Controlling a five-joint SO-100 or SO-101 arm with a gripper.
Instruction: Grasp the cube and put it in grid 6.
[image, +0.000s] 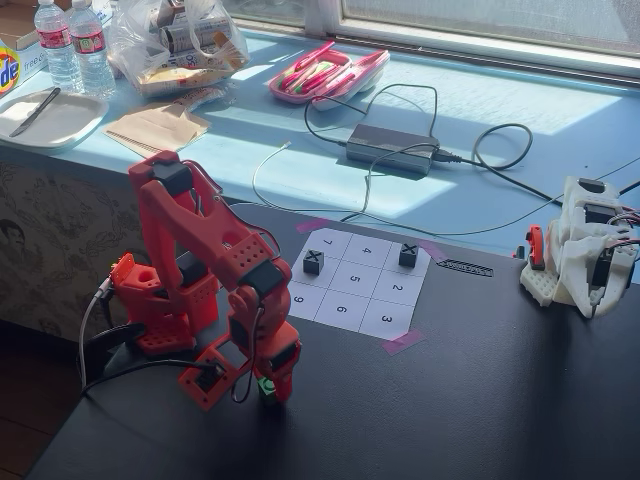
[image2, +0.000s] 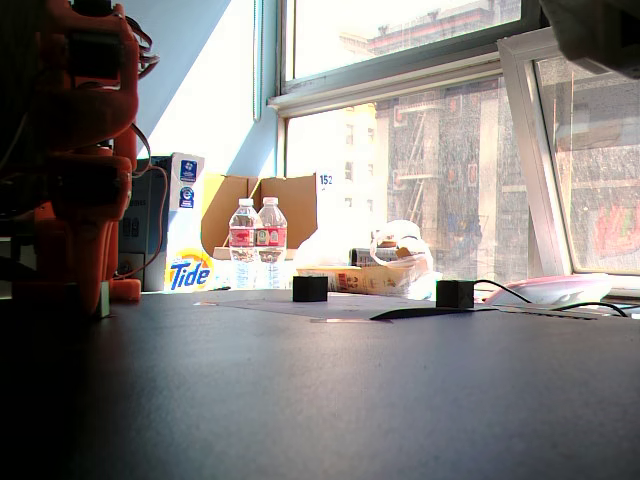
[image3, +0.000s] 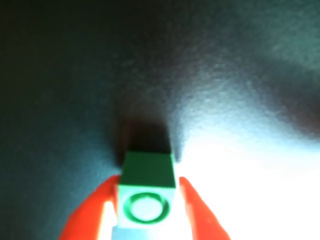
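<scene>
arm: one, red, folding down over the black table (image: 480, 400) in a fixed view, left of the paper grid (image: 350, 285).
gripper (image3: 147, 200): two red fingers (image3: 197, 210) pressing in on either side of the cube (image3: 147, 187) in the wrist view, pinching it.
cube: one, green, ring mark facing the wrist camera; sitting low at the table surface between the fingertips, also showing green at the gripper tip (image: 267, 388) in a fixed view; well apart from the grid; touching the table or not, cannot tell.
grid 6 (image: 342, 310): lying bare in the grid's near row, between cells 9 and 3.
black cubes: two, each with a black x; one (image: 313, 262) on the cell left of 5, one (image: 408, 255) on the cell right of 4; both (image2: 310, 289) (image2: 455, 293) showing in the low fixed view too.
obstructions: standing on neither cell 6 nor the dark table between gripper and grid.
surroundings: two water bottles (image: 72, 42), one white plate (image: 55, 120), one power adapter (image: 392, 148) with cables, one pink tray (image: 328, 72), one white arm (image: 585, 250) at the right edge.
</scene>
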